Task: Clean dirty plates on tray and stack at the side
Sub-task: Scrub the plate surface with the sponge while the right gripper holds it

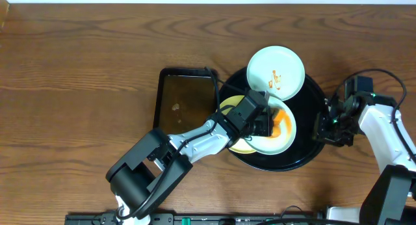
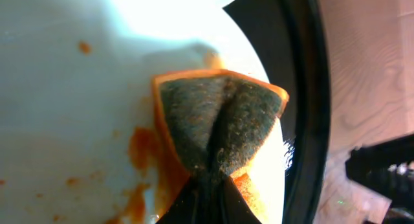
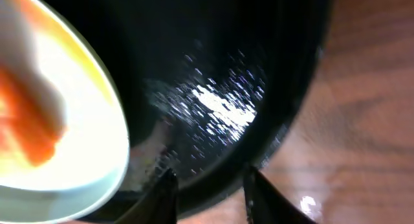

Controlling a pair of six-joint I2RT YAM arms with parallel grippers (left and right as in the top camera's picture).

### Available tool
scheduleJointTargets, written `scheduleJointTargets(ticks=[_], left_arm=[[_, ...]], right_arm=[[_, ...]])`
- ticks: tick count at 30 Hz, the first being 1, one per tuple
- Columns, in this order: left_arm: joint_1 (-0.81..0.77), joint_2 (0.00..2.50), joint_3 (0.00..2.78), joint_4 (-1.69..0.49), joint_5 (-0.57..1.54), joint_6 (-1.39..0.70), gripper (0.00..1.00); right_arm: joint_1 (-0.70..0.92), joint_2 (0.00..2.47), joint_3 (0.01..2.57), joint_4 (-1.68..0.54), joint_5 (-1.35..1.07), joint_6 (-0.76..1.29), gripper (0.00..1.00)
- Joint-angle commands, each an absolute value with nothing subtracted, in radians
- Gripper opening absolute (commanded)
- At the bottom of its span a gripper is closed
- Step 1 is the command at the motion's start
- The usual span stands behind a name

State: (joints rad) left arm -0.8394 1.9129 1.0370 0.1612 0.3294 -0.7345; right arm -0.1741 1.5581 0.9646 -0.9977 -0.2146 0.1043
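Observation:
The black tray (image 1: 307,145) holds three plates. A mint-white plate (image 1: 276,72) with a small sauce spot leans on its far rim. A second mint-white plate (image 1: 283,132), smeared orange, lies partly over the cream-yellow plate (image 1: 229,106). My left gripper (image 1: 265,124) is shut on a sponge (image 2: 220,120) with a dark scouring face and presses it on the smeared plate (image 2: 65,88) near the tray rim (image 2: 297,88). My right gripper (image 1: 323,124) is open at the tray's right rim (image 3: 213,68), its fingers (image 3: 210,188) on either side. The smeared plate (image 3: 58,120) shows at the left of the right wrist view.
A dark rectangular pan (image 1: 188,98) stands just left of the tray. Brown wood tabletop (image 1: 78,88) lies to the left and behind. The right arm's cables (image 1: 390,79) loop beside the tray.

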Motion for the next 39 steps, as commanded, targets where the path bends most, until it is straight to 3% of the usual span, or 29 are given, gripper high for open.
scheduleJointTargets(ticks=[1, 6, 23, 25, 30, 39], left_arm=[[-0.835, 1.895, 1.041, 0.112, 0.274, -0.709, 0.08], [-0.835, 1.895, 1.041, 0.109, 0.271, -0.688, 0.07], [-0.834, 1.895, 1.041, 0.109, 0.271, -0.688, 0.07], [-0.834, 1.895, 1.041, 0.109, 0.271, -0.688, 0.07], [-0.834, 1.895, 1.041, 0.109, 0.271, -0.688, 0.07], [-0.822, 1.893, 1.041, 0.095, 0.173, -0.640, 0.07]], right_arm=[[-0.162, 1.544, 0.966, -0.967, -0.303, 0.087, 0.29], [-0.162, 1.544, 0.944, -0.916, -0.395, 0.046, 0.27], [-0.101, 1.544, 0.714, -0.596, -0.506, 0.056, 0.32], [-0.097, 1.544, 0.702, -0.568, -0.506, 0.065, 0.28], [-0.084, 1.544, 0.665, -0.494, -0.506, 0.107, 0.01], [-0.077, 1.544, 0.641, -0.466, -0.501, 0.108, 0.01]])
